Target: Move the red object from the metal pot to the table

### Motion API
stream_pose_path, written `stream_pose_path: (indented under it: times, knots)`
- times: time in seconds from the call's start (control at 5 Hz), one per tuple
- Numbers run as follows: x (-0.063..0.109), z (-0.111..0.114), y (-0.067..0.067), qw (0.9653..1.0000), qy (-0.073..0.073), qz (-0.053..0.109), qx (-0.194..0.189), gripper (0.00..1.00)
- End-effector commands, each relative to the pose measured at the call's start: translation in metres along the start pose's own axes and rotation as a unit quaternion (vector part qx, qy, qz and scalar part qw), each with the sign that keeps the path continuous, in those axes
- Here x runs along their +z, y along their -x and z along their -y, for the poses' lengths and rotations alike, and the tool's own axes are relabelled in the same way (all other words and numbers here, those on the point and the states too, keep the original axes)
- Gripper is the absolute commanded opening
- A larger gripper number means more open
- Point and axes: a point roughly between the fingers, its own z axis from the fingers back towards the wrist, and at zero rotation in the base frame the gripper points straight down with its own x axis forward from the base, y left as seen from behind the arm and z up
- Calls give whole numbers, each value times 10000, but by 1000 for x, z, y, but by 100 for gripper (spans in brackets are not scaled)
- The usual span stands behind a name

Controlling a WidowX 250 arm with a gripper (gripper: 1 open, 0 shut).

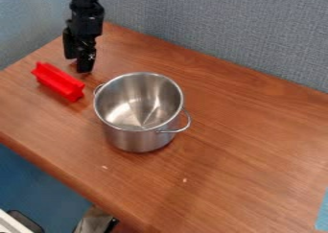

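The red object (pixel 58 81) lies on the table (pixel 244 146), to the left of the metal pot (pixel 141 135), angled diagonally. The pot stands upright and its brushed inside holds nothing. My gripper (pixel 81 66) hangs pointing down from a black arm, just above and behind the red object's right end, between it and the pot's rim. Its dark fingers stand open with nothing between them. Whether a fingertip touches the red object I cannot tell.
A blue-grey wall (pixel 218 26) runs close behind the table. The table's front edge (pixel 64 174) cuts diagonally across the lower left, with floor and some clutter (pixel 96 222) below it.
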Motion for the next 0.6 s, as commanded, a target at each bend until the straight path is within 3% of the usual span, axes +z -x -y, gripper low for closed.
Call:
stream_pose_path:
  times: [0.0, 0.2, 0.4]
  knots:
    - [21, -20, 5, 9995, -169, 103, 238, 100]
    - [27, -31, 4, 9993, -195, 99, 313, 100]
    - [19, -25, 5, 9997, -134, 59, 170, 100]
